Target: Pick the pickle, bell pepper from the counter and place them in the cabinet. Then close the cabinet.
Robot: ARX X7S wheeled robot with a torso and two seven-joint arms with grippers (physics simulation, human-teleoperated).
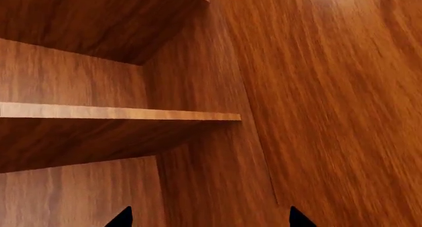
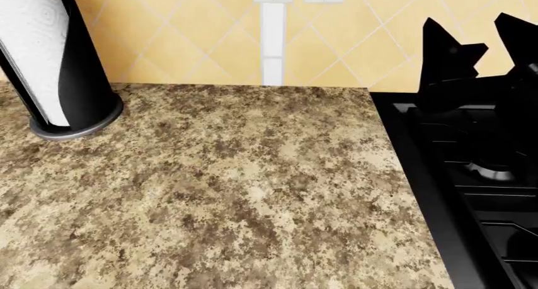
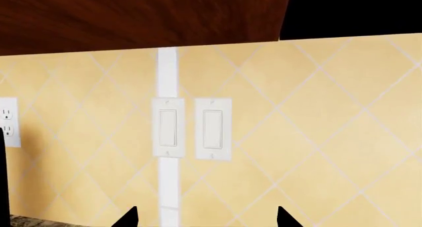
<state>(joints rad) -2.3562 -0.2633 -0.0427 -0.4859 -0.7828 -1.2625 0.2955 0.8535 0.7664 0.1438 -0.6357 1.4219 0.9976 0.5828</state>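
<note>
The pickle and the bell pepper are out of view in every frame. The speckled granite counter (image 2: 227,188) fills the head view and nothing of the task lies on it. My left gripper (image 1: 211,218) is open and empty, facing into the wooden cabinet, where a shelf (image 1: 118,112) crosses the view. A broad wooden panel (image 1: 329,113) stands beside it. My right gripper (image 2: 489,43) is open and empty, held up above the stove's back left corner. In its wrist view the right gripper (image 3: 207,218) faces the tiled wall under the cabinet's dark underside (image 3: 132,14).
A paper-towel roll on a black stand (image 2: 42,62) is at the counter's back left. A black gas stove (image 2: 479,169) borders the counter on the right. Yellow tiled wall with two white switches (image 3: 191,128) and an outlet (image 3: 8,120) lies behind.
</note>
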